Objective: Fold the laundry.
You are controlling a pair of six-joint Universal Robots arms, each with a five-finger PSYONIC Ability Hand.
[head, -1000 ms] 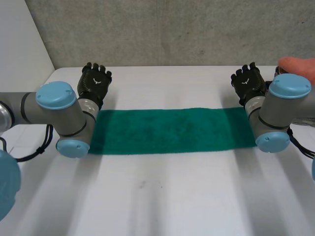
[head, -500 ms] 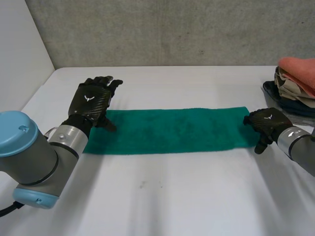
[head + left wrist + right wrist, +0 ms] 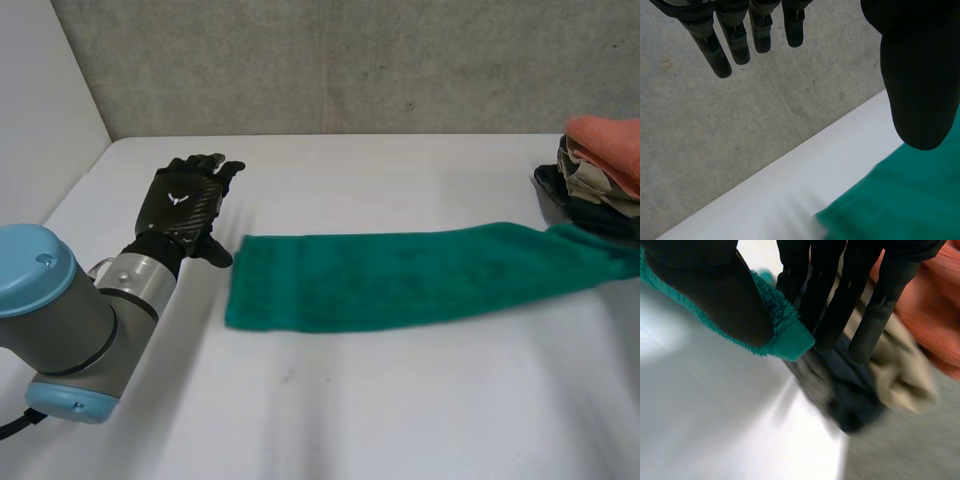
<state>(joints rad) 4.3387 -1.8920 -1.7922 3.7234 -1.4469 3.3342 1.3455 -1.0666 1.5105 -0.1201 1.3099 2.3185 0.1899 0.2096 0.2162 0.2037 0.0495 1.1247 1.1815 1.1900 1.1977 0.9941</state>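
Note:
A long green towel (image 3: 400, 280) lies flat across the white table (image 3: 330, 400), and its right end rises toward the laundry pile. My left hand (image 3: 188, 205) hovers open above the table just beyond the towel's left end, apart from it. In the left wrist view its fingers (image 3: 735, 40) are straight, and the towel (image 3: 900, 200) lies below the thumb. In the right wrist view my right hand (image 3: 715, 285) pinches the right end of the towel (image 3: 785, 332) between thumb and fingers.
A pile of laundry (image 3: 600, 160), orange and beige cloth over dark cloth, sits at the table's right edge and shows just behind the right hand's fingers as blurred cloth (image 3: 890, 375). A grey concrete wall (image 3: 330, 60) backs the table.
My right hand closed on the towel's right end and drew it to the right, out past the head view's edge. The towel's left end slid away from my left hand, which stayed open.

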